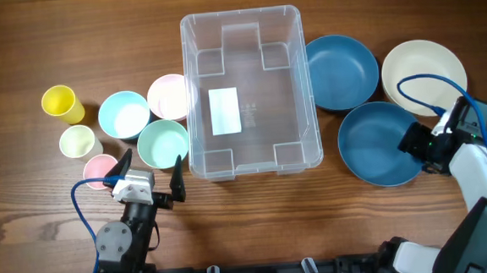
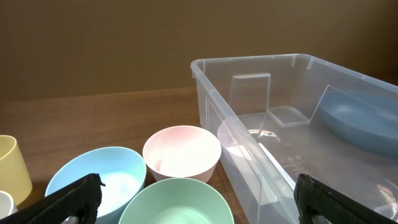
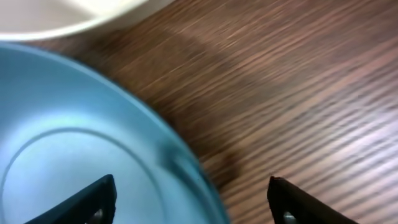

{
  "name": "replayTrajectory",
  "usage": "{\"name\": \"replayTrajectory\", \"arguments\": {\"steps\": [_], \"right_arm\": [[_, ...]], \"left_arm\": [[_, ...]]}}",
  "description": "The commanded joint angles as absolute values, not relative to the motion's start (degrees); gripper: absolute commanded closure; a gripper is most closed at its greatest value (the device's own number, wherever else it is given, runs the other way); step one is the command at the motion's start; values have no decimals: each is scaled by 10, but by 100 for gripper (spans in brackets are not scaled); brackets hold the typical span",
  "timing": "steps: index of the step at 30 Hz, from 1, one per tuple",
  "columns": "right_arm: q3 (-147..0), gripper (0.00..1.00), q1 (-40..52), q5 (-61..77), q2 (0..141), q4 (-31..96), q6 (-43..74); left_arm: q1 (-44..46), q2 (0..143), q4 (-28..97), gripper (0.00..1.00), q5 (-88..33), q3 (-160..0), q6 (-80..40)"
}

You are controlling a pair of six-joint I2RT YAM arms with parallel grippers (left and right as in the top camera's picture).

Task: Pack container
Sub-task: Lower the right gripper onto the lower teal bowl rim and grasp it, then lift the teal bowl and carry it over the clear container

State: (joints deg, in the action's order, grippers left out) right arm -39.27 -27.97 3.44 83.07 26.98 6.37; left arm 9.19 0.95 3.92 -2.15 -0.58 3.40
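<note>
The clear plastic container stands mid-table, empty, with a white label on its base; it also shows at the right of the left wrist view. My left gripper is open and empty, just in front of the green bowl, which lies between its fingers in the left wrist view. My right gripper is open and straddles the right rim of the near dark blue bowl; one finger is over the bowl's inside, the other over the table.
Left of the container lie a pink bowl, a light blue bowl, a yellow cup, a cream cup and a pink cup. Right of it are a second dark blue bowl and a cream bowl.
</note>
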Motion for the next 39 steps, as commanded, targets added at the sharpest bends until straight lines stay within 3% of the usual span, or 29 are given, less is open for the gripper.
{"name": "replayTrajectory", "arguments": {"steps": [1,7,10,15,23,39], "right_arm": [[-401,30,-282,73,840,269,56],[-401,41,-282,71,840,271,58],[-401,54,-282,69,840,278,62],[-401,64,-282,60,840,283,62],[-401,96,-282,61,839,292,67],[-402,96,-282,113,684,331,81]], "left_arm": [[88,10,43,0,-20,-3,39],[88,10,43,0,-20,-3,39],[88,10,43,0,-20,-3,39],[88,10,43,0,-20,-3,39],[88,10,43,0,-20,-3,39],[88,10,43,0,-20,-3,39]]}}
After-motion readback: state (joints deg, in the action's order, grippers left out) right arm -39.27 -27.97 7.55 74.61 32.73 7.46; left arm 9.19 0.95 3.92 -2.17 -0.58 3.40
